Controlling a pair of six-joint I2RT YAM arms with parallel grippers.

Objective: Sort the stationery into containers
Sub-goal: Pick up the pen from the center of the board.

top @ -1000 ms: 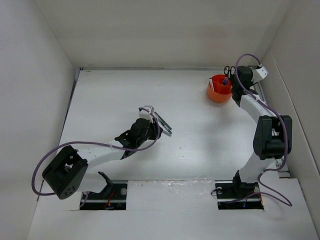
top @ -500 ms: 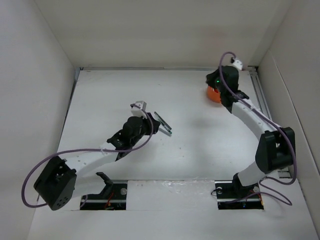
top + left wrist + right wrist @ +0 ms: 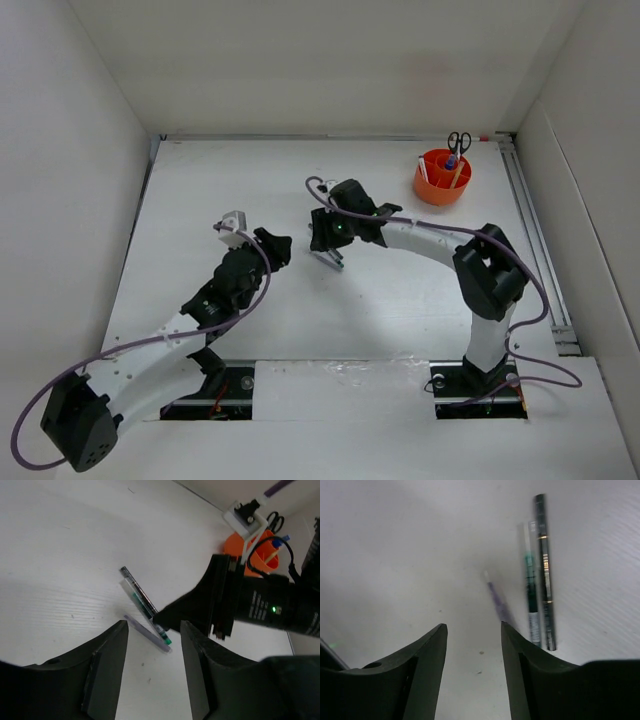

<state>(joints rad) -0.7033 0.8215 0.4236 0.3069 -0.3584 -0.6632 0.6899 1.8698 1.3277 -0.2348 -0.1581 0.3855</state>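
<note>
White surface [image 3: 200,190] bore pens [image 3: 543,580]. Left claw [image 3: 152,629] and right claw [image 3: 472,630] stood open, empty. Right claw had left the orange cup [image 3: 428,190].

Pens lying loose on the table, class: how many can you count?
3, side by side under the right tool: a black pen, a green pen beside it, a purple pen slightly apart. The orange cup may hold more.
</note>
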